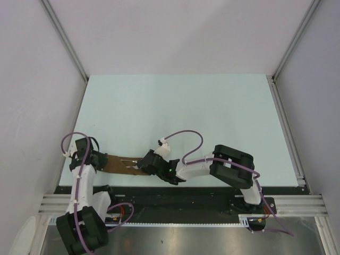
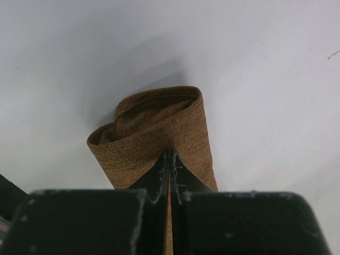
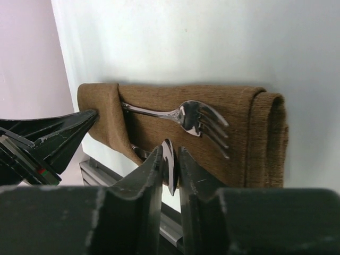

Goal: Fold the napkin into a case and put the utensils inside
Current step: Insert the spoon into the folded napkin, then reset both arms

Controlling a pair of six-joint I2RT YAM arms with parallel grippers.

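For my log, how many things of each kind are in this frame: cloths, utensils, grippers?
folded brown napkin: 1
fork: 1
silvery utensil, seen edge-on, kind unclear: 1
grippers: 2, left gripper and right gripper
Total: 5

The napkin is plain brown, fork and spoon silvery

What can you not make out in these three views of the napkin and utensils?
Right wrist: fork handle end hidden under the case flap; gripped utensil edge-on, type unclear.
Top external: both too small; the right gripper covers the case end.
Left wrist: the left gripper blocks the case's near end.
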